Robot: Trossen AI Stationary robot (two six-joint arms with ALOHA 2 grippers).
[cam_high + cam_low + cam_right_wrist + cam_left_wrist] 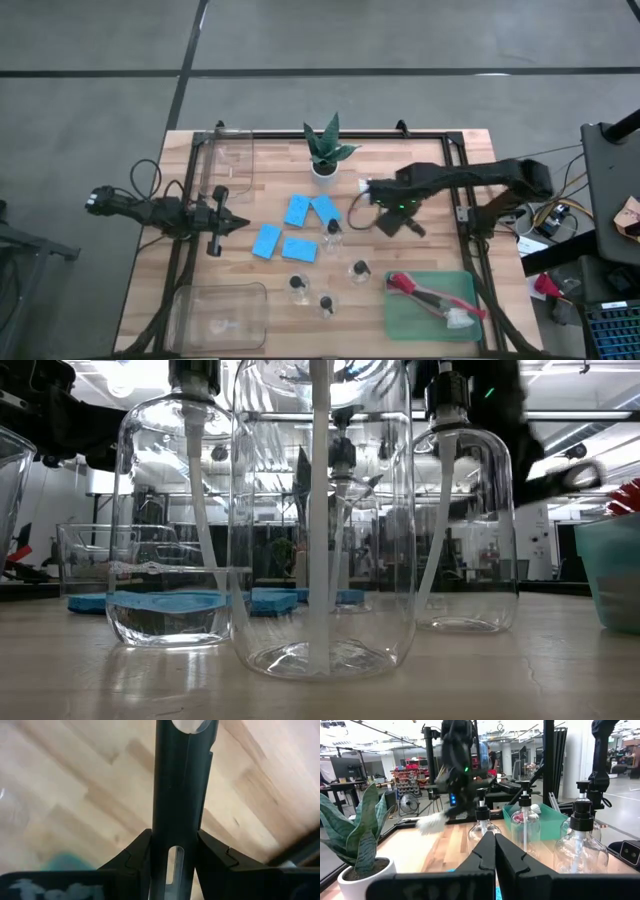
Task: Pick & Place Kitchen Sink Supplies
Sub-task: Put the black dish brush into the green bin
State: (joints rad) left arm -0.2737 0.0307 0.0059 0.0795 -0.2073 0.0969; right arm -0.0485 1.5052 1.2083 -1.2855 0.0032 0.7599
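The left arm lies low along the table's left side, its left gripper [228, 222] pointing right with the fingers [485, 857] pressed together. The right arm reaches in from the right toward the table's middle, its right gripper [385, 200] clamped on a brush handle [180, 795].

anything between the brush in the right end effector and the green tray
Nothing visible: bare table lies between the right end effector, shut on the brush, and the green tray; the nearest bottle stands aside.
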